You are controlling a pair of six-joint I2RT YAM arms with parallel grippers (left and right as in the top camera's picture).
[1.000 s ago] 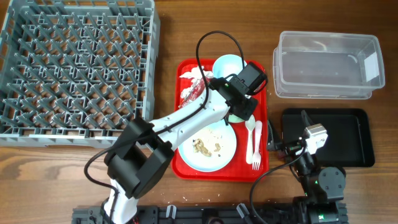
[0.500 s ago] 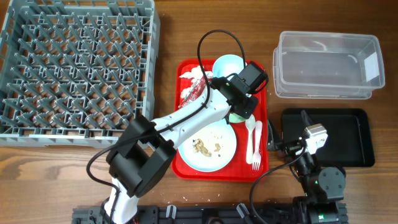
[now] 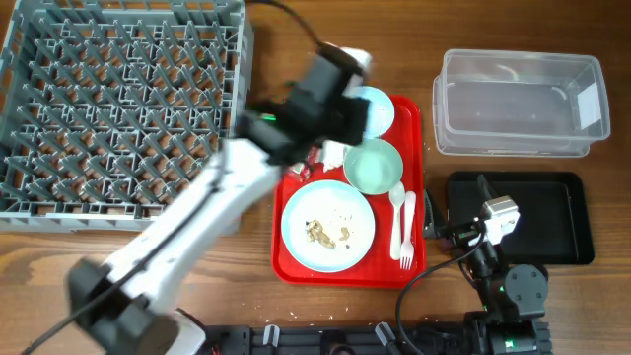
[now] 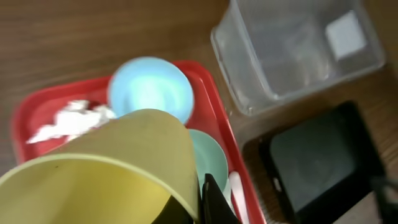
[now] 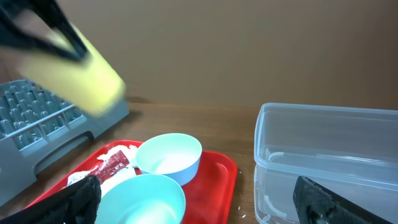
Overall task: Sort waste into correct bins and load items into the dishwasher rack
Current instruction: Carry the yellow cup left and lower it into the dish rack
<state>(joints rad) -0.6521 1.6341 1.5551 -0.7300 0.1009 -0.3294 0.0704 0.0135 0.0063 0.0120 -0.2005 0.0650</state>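
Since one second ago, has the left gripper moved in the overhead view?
Yes. The left gripper, shut on the yellow cup, left the green bowl and went farther out and leftward over the red tray, toward the dishwasher rack.

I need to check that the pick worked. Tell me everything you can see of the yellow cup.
The yellow cup is small, plain pale yellow, smooth and plastic-looking, with a round rim and a tapering wall. The left gripper is shut on its rim. In the right wrist view it hangs tilted and blurred in the air, clear of the rack and the red tray. Nothing else touches it.
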